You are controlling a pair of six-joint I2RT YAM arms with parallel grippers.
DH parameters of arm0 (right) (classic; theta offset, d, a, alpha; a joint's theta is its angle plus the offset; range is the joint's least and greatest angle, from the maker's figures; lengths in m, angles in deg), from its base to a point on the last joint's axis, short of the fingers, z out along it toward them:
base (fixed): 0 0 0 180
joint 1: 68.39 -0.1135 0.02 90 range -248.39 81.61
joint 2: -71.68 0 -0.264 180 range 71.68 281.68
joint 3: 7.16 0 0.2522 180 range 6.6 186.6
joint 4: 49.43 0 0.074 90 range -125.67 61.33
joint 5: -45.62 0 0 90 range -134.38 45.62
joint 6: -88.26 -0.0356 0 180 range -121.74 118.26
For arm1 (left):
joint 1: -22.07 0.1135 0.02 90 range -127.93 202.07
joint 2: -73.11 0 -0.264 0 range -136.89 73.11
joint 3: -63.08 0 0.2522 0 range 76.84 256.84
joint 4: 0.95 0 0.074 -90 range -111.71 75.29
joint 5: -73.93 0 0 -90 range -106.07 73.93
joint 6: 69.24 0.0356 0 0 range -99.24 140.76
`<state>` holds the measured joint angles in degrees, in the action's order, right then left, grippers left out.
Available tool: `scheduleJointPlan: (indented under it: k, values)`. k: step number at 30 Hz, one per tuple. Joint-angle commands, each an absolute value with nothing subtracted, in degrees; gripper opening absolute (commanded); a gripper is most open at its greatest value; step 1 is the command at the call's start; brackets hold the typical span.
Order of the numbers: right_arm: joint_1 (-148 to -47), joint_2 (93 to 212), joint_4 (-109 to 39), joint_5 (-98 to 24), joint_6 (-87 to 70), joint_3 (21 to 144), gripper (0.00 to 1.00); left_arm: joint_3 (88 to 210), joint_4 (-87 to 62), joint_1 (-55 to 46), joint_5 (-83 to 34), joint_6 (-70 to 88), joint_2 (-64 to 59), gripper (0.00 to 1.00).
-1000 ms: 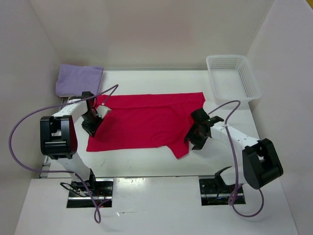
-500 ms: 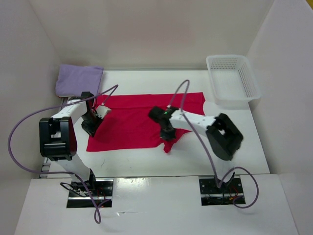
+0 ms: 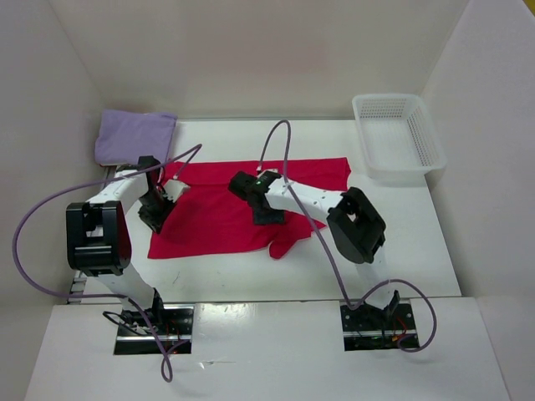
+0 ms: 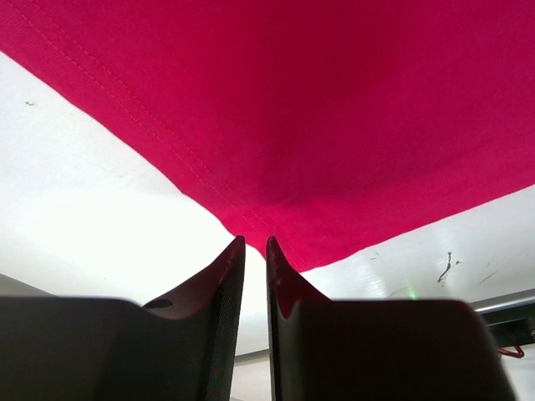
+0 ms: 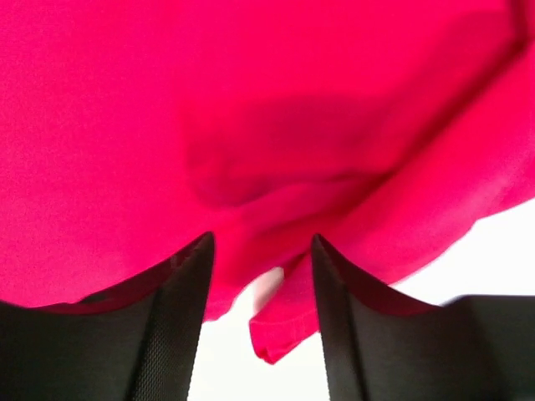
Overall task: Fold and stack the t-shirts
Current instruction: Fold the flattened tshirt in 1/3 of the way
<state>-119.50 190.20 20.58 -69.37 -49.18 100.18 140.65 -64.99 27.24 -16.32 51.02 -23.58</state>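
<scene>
White tabletop (image 3: 226, 276) between plain white walls, with a crimson cotton t-shirt (image 3: 209, 225) spread across its middle and a folded lavender t-shirt (image 3: 134, 138) at the back left corner. Over the crimson shirt's centre the right claw (image 3: 267, 215) has its fingers half open and empty just above a bunched fold of the right-hand side. That loose cloth could slip, leaving a crooked fold. At the left hem the left claw (image 4: 252, 242) is all but closed; whether it nips cloth I cannot tell. If not, the shirt may drag sideways.
</scene>
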Motion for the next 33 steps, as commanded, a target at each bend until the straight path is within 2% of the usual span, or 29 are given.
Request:
scheduleJointPlan:
  k: [1, 3, 4, 5, 7, 10, 13, 23, 33]
  values:
    - [-119.3, 179.4, 10.5, -64.5, -45.4, 94.4, 0.57, 140.4, -66.6, 27.4, -16.5, 52.7, -21.2, 0.23]
    - [-117.4, 169.1, 6.4, -59.7, -47.9, 88.9, 0.57, 140.4, -66.6, 27.4, -16.5, 52.7, -21.2, 0.23]
    - [-116.1, 165.6, 3.6, -58.2, -49.9, 82.0, 0.57, 139.8, -66.6, 27.4, -16.5, 52.7, -21.2, 0.23]
    - [-114.3, 162.2, 2.9, -54.9, -52.2, 78.1, 0.54, 139.8, -66.6, 27.4, -16.5, 52.7, -21.2, 0.23]
    - [-106.2, 153.7, 2.3, -51.3, -58.0, 66.5, 0.48, 139.8, -66.0, 27.4, -17.0, 52.7, -21.2, 0.23]
    - [-98.0, 148.7, 2.3, -49.1, -58.8, 57.4, 0.44, 139.2, -66.0, 27.4, -17.0, 52.7, -21.2, 0.23]
    - [-96.5, 149.8, 1.7, -49.7, -56.9, 56.2, 0.44, 139.2, -66.0, 27.4, -17.0, 52.7, -21.2, 0.23]
    - [-96.5, 157.4, -8.1, -47.5, -53.6, 56.9, 0.56, 138.7, -66.0, 28.0, -17.0, 52.7, -20.7, 0.23]
    - [-96.0, 161.9, -11.9, -44.3, -51.8, 56.3, 0.57, 138.2, -66.0, 28.0, -16.4, 52.7, -20.7, 0.23]
